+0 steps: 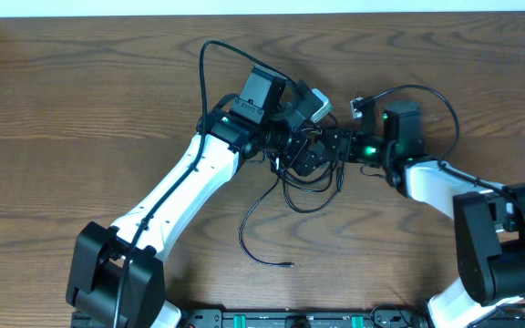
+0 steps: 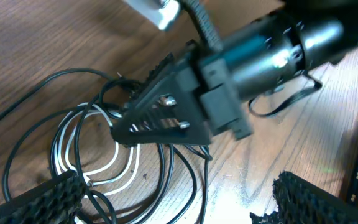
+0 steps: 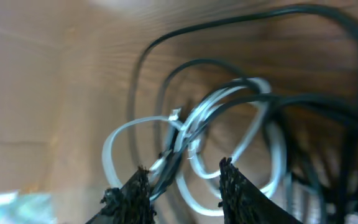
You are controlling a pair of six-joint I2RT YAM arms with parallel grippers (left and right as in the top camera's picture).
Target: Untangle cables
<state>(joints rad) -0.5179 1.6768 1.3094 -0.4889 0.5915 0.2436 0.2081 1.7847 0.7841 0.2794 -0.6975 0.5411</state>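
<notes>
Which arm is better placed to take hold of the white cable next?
Right, probably. The white cable loops pass between the parted fingers of the right gripper in its wrist view. The left gripper is wide open, but the right gripper sits in front of it, over that cable.

My left arm reaches from near-left base up toward middle of workspace. Wrist bent, left gripper pointing down, jaws spread wide. In own wrist view, fingers sit at lower corners. My right arm comes in from right, forearm low. Right gripper aimed left, just beside left one. Jaws partly apart, clear gap between fingertips.
</notes>
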